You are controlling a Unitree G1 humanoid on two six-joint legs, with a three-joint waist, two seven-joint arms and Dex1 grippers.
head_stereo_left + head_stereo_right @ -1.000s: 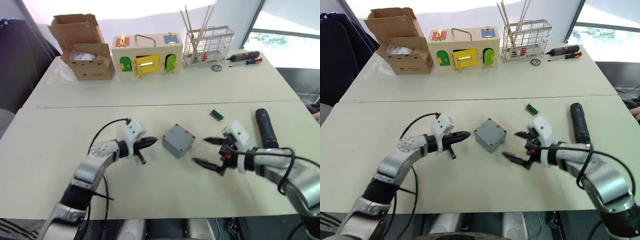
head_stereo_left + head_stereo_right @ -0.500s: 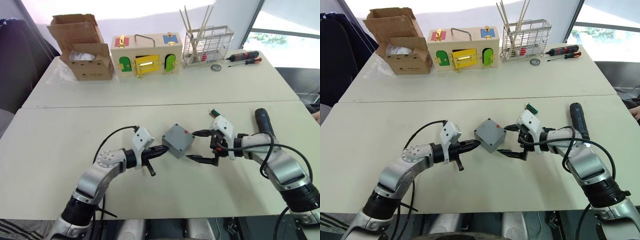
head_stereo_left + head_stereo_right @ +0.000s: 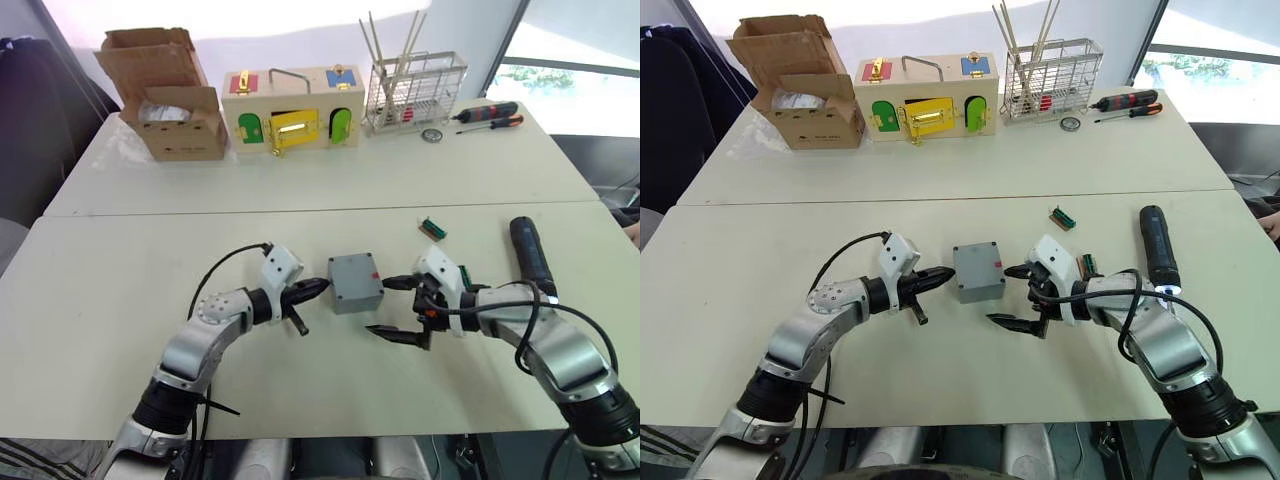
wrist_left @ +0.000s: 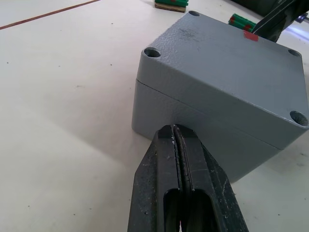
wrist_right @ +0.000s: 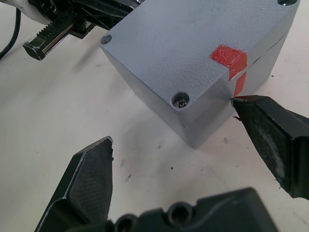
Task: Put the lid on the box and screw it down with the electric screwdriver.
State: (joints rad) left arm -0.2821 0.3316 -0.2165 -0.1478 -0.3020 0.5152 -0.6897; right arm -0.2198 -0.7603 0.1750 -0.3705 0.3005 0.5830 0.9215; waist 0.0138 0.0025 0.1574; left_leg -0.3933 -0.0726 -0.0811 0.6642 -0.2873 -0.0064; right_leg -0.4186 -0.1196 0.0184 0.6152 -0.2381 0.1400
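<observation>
Cardboard box (image 3: 170, 100), wooden box (image 3: 293, 108), wire rack (image 3: 415, 92) line the far table (image 3: 300, 175)

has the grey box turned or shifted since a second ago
Yes. The box has turned from diamond-on to square with the table seam, sitting slightly farther from the green connector.

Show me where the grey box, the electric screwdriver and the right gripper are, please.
grey box (image 3: 355, 281): left eye view, on its top face.
electric screwdriver (image 3: 529, 251): left eye view, on its black body.
right gripper (image 3: 391, 308): left eye view, midway between its open fingertips.
</observation>
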